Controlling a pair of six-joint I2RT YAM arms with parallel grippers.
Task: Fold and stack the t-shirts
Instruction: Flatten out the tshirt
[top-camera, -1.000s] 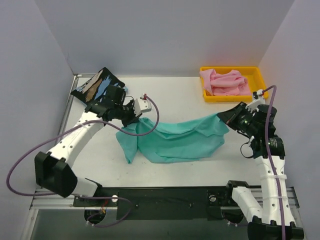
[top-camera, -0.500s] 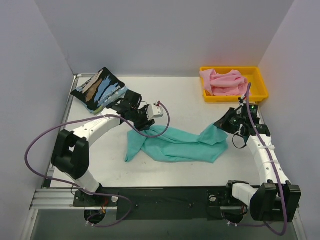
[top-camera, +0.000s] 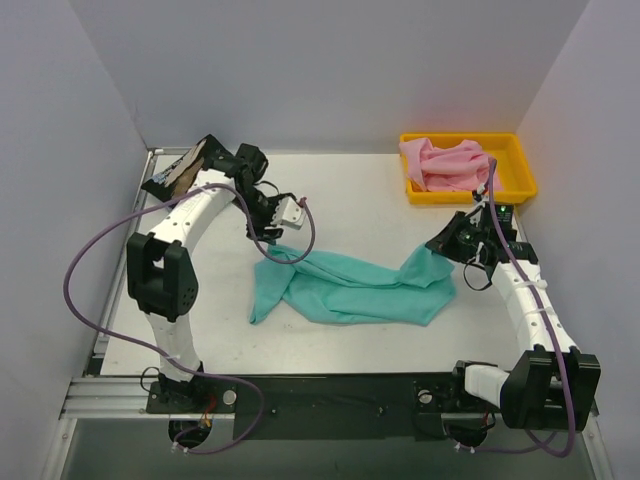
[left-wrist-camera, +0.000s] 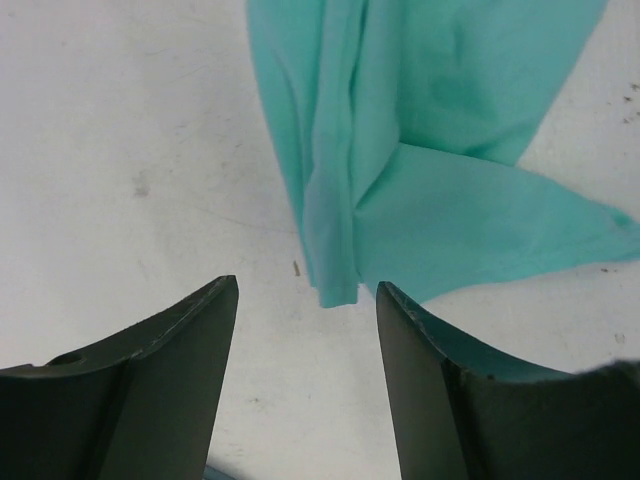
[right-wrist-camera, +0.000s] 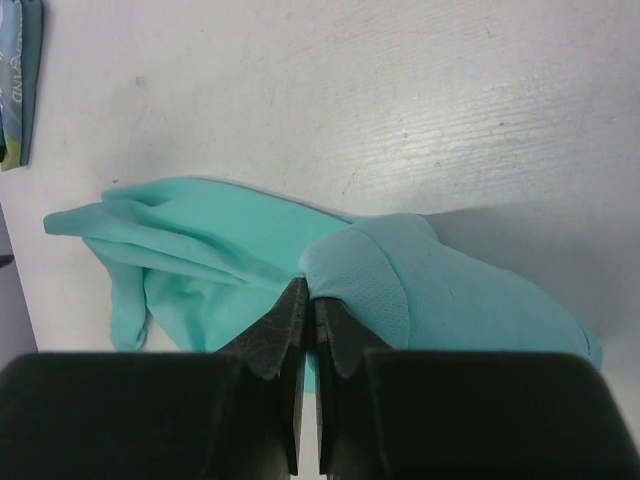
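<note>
We see a white table (top-camera: 350, 200) between pale walls (top-camera: 330, 70). The yellow tray (top-camera: 470, 197) holds the pink tee (top-camera: 450, 165). The teal tee (top-camera: 350, 285) lies crumpled mid-table. The right tool (right-wrist-camera: 310, 295) pinches its edge, and the left tool (left-wrist-camera: 307, 290) stands wide over its other end.

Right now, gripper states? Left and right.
Left gripper: open, holding nothing; teal shirt lies just ahead of it.
Right gripper: closed on a fold of the teal shirt.
</note>
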